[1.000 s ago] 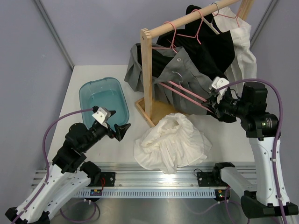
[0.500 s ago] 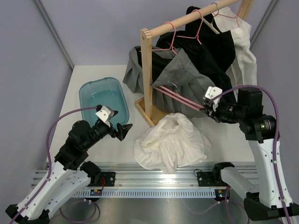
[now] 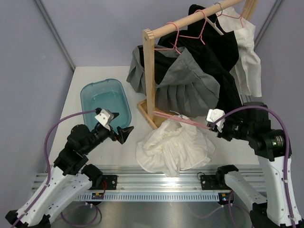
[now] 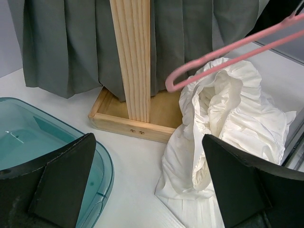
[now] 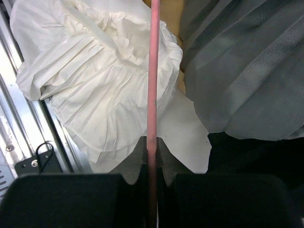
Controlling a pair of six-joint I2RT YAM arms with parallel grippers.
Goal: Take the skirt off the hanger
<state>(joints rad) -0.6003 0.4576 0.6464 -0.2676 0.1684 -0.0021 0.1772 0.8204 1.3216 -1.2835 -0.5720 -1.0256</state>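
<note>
My right gripper [image 3: 214,126] is shut on the end of a pink hanger [image 3: 183,119], which reaches left, high over a white skirt [image 3: 173,145] heaped on the table. In the right wrist view the hanger [image 5: 153,71] runs bare out of the gripper [image 5: 153,148] over the white skirt [image 5: 90,71]. A grey pleated skirt [image 3: 187,88] hangs against the wooden rack's post [image 3: 150,71], above the hanger; no cloth shows on the hanger's visible length. In the left wrist view the hanger's looped end [image 4: 228,50] is free beside the grey skirt [image 4: 61,42]. My left gripper [image 3: 124,131] is open and empty.
The rack's bar [image 3: 199,16] carries more pink hangers with black [image 3: 218,47] and white [image 3: 249,57] garments. Its wooden base tray [image 3: 147,113] sits beside the white heap. A teal basin [image 3: 104,99] stands at the left, also in the left wrist view [image 4: 38,156].
My right gripper has pulled the pink hanger down and toward the near edge. The hanger was already bare, in front of the grey skirt, which still hangs by the post. The left arm barely moved.
</note>
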